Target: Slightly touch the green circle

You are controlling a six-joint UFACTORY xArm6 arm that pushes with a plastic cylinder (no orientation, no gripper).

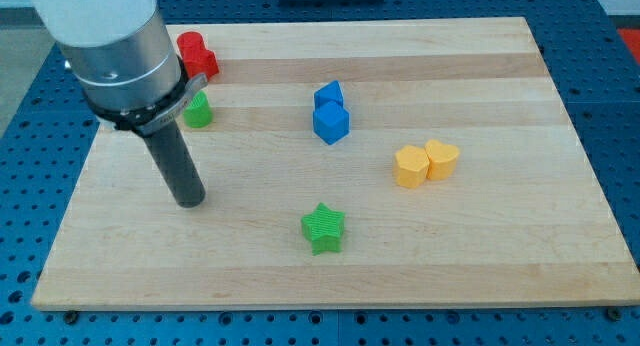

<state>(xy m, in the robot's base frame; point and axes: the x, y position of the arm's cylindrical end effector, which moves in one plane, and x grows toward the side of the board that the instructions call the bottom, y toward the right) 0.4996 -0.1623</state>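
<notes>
My tip (190, 200) down on board (480, 256), view's left, nothing against it. Rod only, no jaws to open or close. Green circle (198, 110) near top-left, above tip, apart from it, partly behind arm. Red block (196, 54) beyond circle. Green star (323, 229) right of tip. Blue blocks (330, 113) centre; yellow pair (426, 163) right.
</notes>
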